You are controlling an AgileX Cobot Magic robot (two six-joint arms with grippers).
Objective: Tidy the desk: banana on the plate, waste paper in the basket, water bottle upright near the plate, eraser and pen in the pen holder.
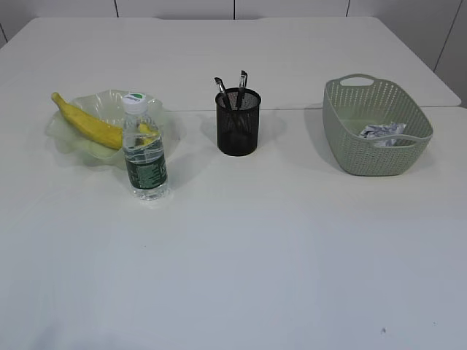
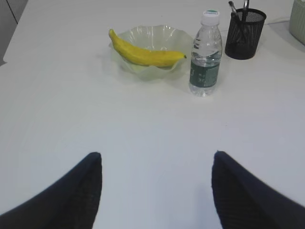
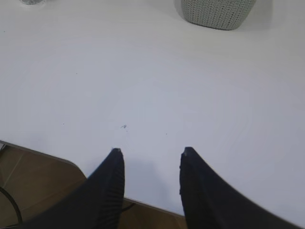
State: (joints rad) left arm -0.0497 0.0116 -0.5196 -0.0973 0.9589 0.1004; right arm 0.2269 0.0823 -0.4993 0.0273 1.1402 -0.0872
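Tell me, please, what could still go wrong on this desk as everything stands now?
1. The clear plastic water bottle stands upright right beside the pale green glass plate; a passing arm might tip it.
2. The long yellow banana overhangs the plate's rim, so it could roll off.
3. Whether the eraser sits inside the black mesh pen holder cannot be seen; it may need checking.

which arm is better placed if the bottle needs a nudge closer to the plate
Left, probably. The left gripper is open with nothing between its fingers, and its camera faces the upright bottle and the plate. The right gripper sits at the table's near edge, facing the basket.
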